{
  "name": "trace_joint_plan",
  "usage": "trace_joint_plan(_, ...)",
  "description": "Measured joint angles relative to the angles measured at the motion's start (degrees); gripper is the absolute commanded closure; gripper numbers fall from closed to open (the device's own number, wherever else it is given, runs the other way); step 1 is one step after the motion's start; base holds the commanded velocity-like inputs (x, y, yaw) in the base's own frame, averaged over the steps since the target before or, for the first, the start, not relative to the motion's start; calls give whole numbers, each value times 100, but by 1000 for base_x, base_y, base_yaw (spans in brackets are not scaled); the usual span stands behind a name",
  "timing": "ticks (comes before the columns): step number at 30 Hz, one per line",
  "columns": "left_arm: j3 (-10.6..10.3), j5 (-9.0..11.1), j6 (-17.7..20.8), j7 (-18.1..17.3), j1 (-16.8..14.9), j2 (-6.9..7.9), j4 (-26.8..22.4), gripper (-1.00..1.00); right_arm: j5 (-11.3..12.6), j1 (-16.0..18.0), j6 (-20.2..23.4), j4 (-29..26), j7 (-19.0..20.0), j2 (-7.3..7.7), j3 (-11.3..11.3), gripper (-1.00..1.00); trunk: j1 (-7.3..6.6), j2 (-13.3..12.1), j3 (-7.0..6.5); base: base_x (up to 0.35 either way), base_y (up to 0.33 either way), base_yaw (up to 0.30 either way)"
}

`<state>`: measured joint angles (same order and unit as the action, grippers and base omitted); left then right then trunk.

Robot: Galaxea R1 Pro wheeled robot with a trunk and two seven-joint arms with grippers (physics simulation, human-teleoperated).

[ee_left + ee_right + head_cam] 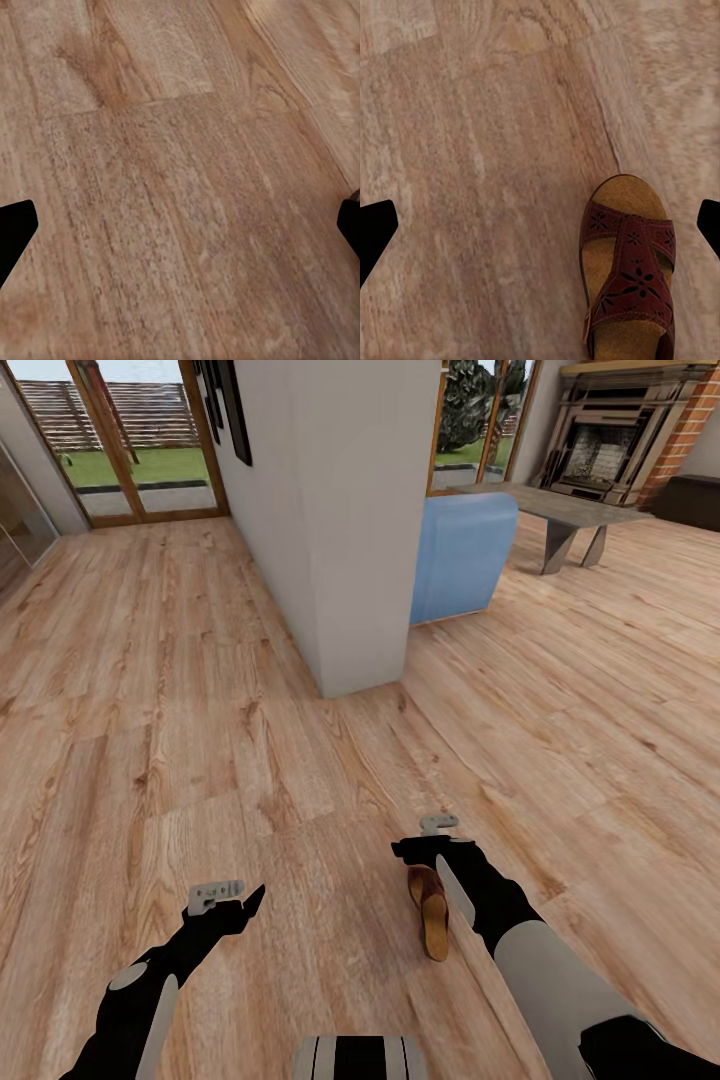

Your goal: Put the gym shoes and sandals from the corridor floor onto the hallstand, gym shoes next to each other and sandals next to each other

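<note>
Brown sandal (431,910) seen on corridor floor (200,760), just beside right gripper (437,838), fingers spread wide, nothing held. Left gripper (228,901) likewise released, well apart from sandal. Pickup step judged underway; lowering and centring over sandal required next.

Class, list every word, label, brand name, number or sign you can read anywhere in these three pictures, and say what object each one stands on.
None: no readable text in any picture.
The sandal bears cut-out flower patterns on its straps, no brand or lettering.
The dark frames on the wall are seen edge-on; nothing legible.
The corridor floor, the blue sofa and both pincers, left and right, carry no markings.
</note>
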<state>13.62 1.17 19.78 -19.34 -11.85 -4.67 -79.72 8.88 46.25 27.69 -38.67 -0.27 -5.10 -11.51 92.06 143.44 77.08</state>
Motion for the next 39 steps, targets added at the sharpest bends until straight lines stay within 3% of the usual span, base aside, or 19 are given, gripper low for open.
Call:
trace_joint_plan(16,0,-1,0,0,1,-1,0,-100,-5,2,0,4,-6,0,0,-100,0,0,0,0,0,0)
trace_joint_plan(21,-9,32,0,-11,7,1,-1,-100,14,-2,-160,165,38,160,9,-100,0,0,0,0,0,0)
trace_joint_plan(39,-7,32,0,-9,7,0,0,-100,9,-2,76,150,29,80,17,-100,0,0,0,0,0,0)
